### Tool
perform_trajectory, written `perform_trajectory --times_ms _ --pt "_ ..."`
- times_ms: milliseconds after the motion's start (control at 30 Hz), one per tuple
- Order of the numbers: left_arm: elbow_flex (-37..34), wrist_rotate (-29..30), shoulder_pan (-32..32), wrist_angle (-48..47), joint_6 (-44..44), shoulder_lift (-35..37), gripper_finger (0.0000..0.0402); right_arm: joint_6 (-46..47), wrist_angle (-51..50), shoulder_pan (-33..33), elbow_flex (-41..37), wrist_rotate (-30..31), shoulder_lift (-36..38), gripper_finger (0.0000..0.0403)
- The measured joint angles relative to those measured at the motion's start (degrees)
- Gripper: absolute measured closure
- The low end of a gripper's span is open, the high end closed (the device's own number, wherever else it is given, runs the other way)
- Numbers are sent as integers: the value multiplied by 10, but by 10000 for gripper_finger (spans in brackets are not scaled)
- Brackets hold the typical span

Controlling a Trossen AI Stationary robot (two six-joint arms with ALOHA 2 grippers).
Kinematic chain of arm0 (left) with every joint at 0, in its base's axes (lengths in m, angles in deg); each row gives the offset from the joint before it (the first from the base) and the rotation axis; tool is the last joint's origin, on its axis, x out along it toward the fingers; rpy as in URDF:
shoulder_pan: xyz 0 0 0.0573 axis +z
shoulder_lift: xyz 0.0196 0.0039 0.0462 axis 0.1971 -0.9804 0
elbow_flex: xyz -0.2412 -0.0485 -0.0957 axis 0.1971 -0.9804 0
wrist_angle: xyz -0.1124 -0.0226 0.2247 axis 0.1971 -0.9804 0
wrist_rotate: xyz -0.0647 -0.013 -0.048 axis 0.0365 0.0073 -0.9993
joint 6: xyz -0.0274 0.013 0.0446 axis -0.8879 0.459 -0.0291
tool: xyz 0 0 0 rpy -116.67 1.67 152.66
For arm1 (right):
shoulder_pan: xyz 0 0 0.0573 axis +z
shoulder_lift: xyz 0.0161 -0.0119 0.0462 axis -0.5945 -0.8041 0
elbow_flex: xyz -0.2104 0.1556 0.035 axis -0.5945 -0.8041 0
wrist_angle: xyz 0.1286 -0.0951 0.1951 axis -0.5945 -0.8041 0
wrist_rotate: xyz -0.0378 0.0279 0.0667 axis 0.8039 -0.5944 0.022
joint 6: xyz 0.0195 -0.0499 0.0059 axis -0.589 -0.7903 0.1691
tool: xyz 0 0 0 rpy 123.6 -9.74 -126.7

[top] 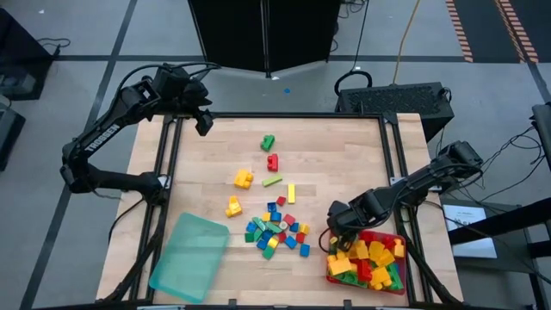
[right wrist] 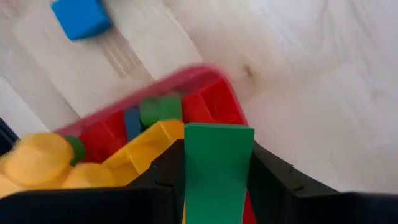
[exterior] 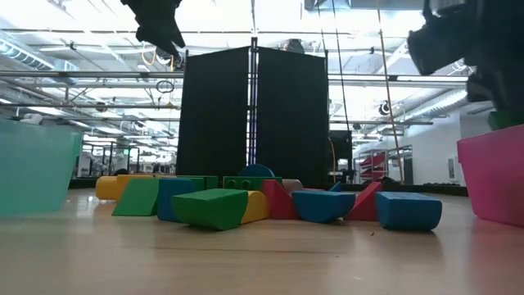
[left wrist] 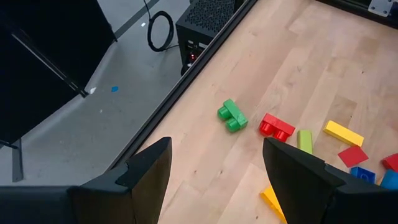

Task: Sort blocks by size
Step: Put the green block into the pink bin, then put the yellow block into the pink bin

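Note:
Many small red, yellow, green and blue blocks lie in a pile at mid-table. Larger ones lie apart farther back: a green one, a red one and a yellow one. My right gripper hangs over the far left corner of the red tray and is shut on a green block. My left gripper is open and empty, high over the table's far left corner. My right gripper pinches the green block's two opposite flat sides between its two fingers. The fingers point down, toward the tray's corner. The block is lifted clear, above the tray's rim and the blocks inside it.
The red tray at the near right holds several larger yellow, red and green blocks. A flat translucent teal tray lies at the near left. A dark frame rail borders the table. A blue cube lies just outside the red tray.

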Motion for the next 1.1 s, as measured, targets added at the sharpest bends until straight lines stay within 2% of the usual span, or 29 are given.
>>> perform_trajectory --times_ms 100,267,333,500,700,833,967,1033,1100 --pt "0 0 0 0 0 0 146 -32 21 -12 0 0 0 290" --pt "0 0 0 0 0 0 146 -46 27 -21 0 0 0 228" --pt "0 0 0 0 0 0 146 -50 23 -21 0 -1 0 216" --pt "0 0 0 0 4 0 146 -81 21 -21 0 -46 0 224" --pt "0 0 0 2 4 0 146 -64 19 -40 15 -40 0 238" --pt "0 0 0 12 4 0 146 -111 25 -89 63 2 0 239" --pt "0 0 0 14 1 0 146 -193 52 -148 106 108 1 237" --pt "0 0 0 14 1 0 146 -185 73 -187 114 155 -9 238" --pt "0 0 0 10 0 0 146 -139 80 -229 120 168 -32 240"
